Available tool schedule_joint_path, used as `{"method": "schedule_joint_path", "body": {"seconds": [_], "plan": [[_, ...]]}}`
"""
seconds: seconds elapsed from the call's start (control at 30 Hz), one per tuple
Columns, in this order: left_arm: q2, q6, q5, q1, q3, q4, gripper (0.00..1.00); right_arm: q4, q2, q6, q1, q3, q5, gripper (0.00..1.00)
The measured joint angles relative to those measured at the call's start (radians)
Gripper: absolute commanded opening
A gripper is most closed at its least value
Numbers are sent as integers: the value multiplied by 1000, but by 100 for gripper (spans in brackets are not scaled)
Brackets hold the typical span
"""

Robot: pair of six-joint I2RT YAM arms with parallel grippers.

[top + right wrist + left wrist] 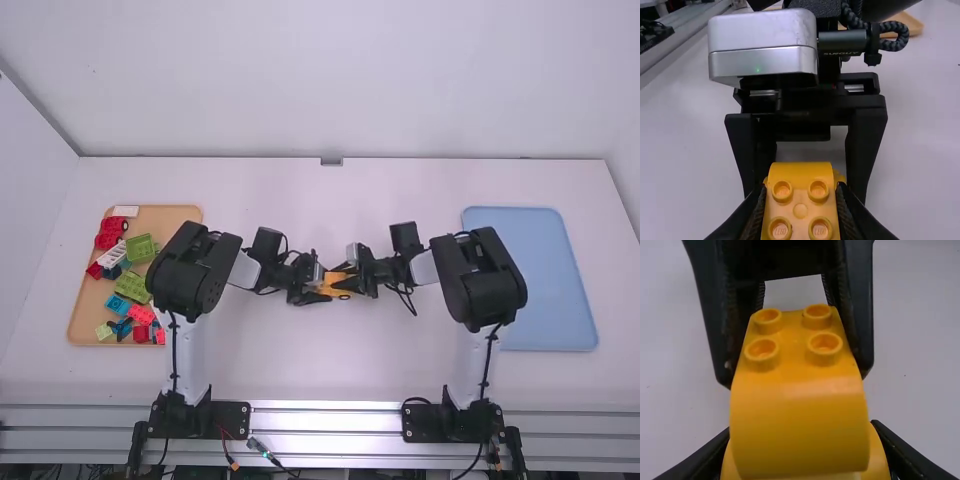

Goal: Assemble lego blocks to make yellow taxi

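Left pincer (802, 455) pinches the lower yellow piece (879, 457), right pincer (801, 200) the curved block (797, 425) against it! The taxi (340, 284) looks nearly built; a firm press seems left.

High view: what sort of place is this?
Probably a robot lab or test bench: the left arm and right arm are mounted at a white table, with a tray of coloured toy blocks.
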Motion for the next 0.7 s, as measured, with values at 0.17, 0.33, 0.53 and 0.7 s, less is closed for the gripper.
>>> {"method": "schedule_joint_path", "body": {"seconds": [0.17, 0.33, 0.53, 0.7], "plan": [[0, 1, 2, 8, 0, -3, 32, 9, 0, 12, 14, 5, 30, 0], [0, 8, 5, 19, 0, -9, 31, 10, 0, 18, 26, 14, 48, 0], [0, 8, 5, 19, 0, -7, 30, 8, -1, 22, 26, 14, 52, 0], [0, 7, 4, 19, 0, -5, 28, 0, -4, 21, 27, 15, 61, 0]]}}
